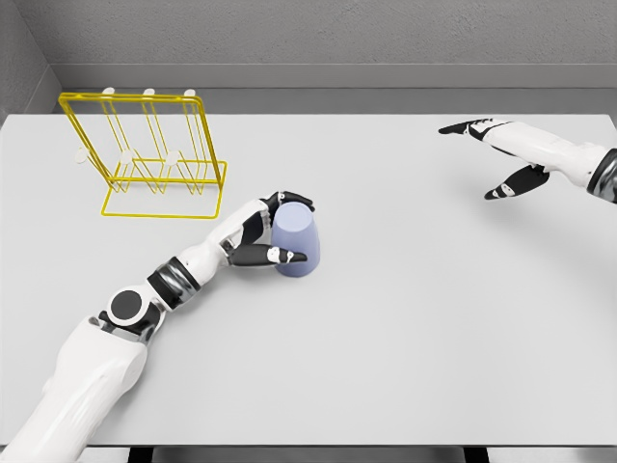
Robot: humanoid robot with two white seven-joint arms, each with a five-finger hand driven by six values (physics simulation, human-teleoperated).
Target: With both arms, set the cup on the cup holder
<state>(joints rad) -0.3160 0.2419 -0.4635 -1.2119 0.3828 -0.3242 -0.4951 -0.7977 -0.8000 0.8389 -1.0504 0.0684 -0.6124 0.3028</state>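
A pale lavender cup (297, 241) stands upside down near the middle of the white table (415, 318). My left hand (280, 230) wraps it from the left, thumb across its front and fingers curled over its far side. The yellow wire cup holder (145, 154) with white-tipped pegs stands at the back left, apart from the cup. My right hand (492, 159) hovers over the table's right side, fingers spread and holding nothing.
A grey wall runs behind the table. The table's front edge lies near the bottom of the view.
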